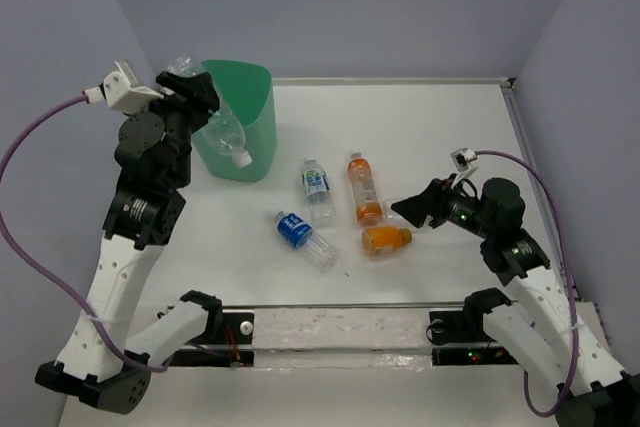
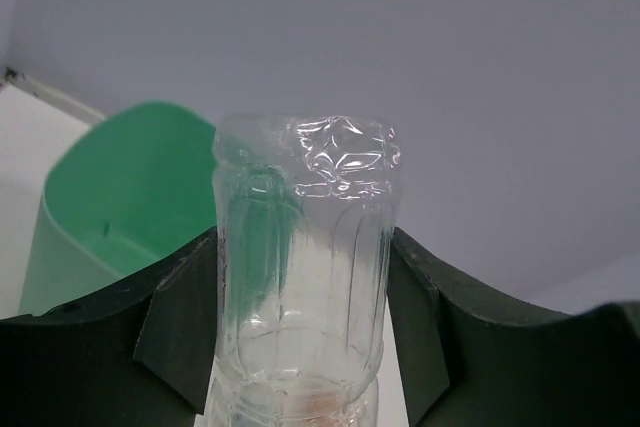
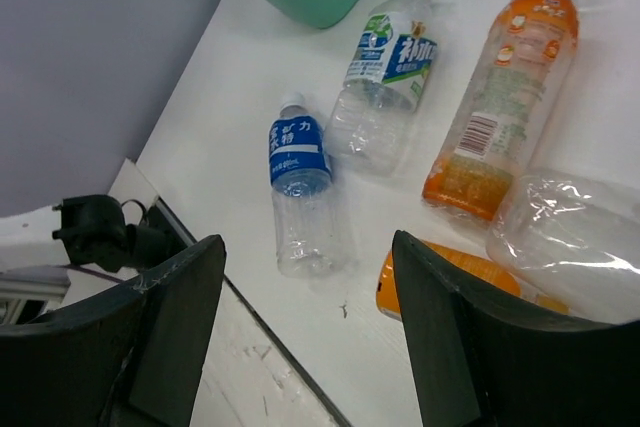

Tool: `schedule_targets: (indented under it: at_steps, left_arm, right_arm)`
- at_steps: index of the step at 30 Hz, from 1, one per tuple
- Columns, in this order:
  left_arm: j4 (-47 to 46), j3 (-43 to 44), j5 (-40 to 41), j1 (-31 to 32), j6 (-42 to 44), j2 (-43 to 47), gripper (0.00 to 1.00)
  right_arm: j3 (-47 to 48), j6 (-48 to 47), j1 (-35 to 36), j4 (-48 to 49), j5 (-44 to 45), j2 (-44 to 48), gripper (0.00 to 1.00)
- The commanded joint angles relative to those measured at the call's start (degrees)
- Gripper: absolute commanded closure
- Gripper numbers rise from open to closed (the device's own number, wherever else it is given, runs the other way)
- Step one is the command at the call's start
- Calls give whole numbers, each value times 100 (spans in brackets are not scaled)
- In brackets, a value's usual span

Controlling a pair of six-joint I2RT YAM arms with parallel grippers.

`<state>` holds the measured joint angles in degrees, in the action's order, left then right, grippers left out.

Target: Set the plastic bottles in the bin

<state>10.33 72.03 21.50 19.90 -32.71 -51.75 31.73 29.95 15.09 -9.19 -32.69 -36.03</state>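
Bin point(image 1: 250, 142): mint-green, plain. In left gripper, beside bin's rim: ribbed clear bottle point(image 2: 300, 277), colourless, white cap. Right of bin, on white table point(image 1: 450, 127):
- white-label bottle point(image 1: 317, 189), green & blue print, white cap
- blue-label bottle point(image 1: 298, 234), white lettering, white cap
- orange bottle point(image 1: 364, 189), label w/ white barcode patch
- second orange bottle point(image 1: 385, 239)
- crumpled clear bottle point(image 3: 570, 227), colourless
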Motion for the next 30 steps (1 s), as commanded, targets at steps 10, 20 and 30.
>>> schedule_targets:
  at_steps: [10, 20, 30]
  left_arm:
    - [-2096, 1937, 2077, -540, 2163, -3235, 51]
    - [-2825, 2246, 2342, -751, 2673, -4204, 41]
    - [-2800, 1218, 2000, -742, 2068, -3369, 1]
  right_arm:
    - [1212, -973, 3112, 541, 2090, -1976, 27]
    - [2522, -1905, 4045, 340, 2504, -4233, 14]
    - [4235, -2609, 4300, -504, 2943, -6090, 12]
